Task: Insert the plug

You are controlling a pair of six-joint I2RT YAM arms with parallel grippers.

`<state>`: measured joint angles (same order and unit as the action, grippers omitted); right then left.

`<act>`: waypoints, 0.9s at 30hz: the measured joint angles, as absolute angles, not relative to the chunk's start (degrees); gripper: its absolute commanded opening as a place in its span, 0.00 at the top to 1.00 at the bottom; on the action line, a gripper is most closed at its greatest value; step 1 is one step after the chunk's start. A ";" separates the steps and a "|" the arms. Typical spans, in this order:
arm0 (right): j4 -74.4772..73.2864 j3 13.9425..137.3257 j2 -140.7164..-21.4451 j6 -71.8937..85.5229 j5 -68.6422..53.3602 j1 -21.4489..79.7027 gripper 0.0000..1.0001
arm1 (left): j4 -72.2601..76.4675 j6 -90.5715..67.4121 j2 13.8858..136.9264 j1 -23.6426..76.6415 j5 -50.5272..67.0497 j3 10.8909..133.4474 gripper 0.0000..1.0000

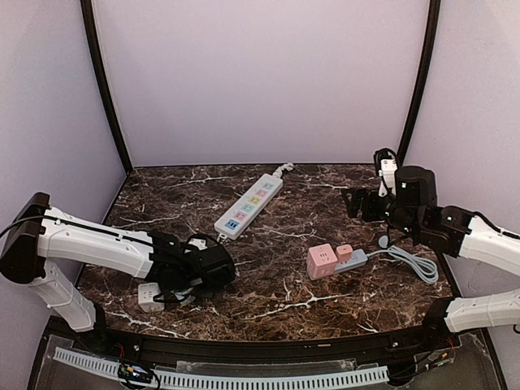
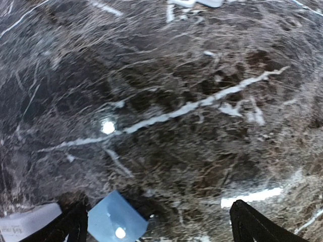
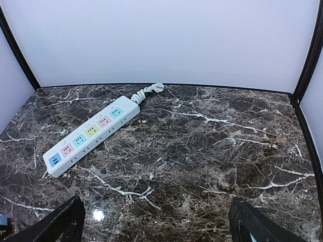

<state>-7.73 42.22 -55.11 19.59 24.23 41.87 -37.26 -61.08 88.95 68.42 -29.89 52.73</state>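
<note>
Top external: power strip (image 1: 249, 205) lies near the table (image 1: 284, 248)'s far edge.

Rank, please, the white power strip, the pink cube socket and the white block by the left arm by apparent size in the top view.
1. white power strip, clearly largest.
2. pink cube socket.
3. white block; partly hidden by the left arm, so second versus third is unsure.

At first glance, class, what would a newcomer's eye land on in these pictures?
The white power strip with pastel sockets lies diagonally at the back middle of the dark marble table. Next comes the pink cube adapter, nearer and right of centre, a grey cable trailing rightward beside it. The left gripper and right gripper both stand open.
</note>
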 measured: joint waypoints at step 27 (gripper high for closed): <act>-8.78 42.17 -50.78 20.23 20.51 41.87 0.01 | -40.34 -80.82 91.96 69.41 -28.82 47.13 0.36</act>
<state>-8.78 42.17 -50.78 20.23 20.51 41.87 -40.34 -80.82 91.96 69.41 -28.82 47.13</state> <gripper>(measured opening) 0.986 0.703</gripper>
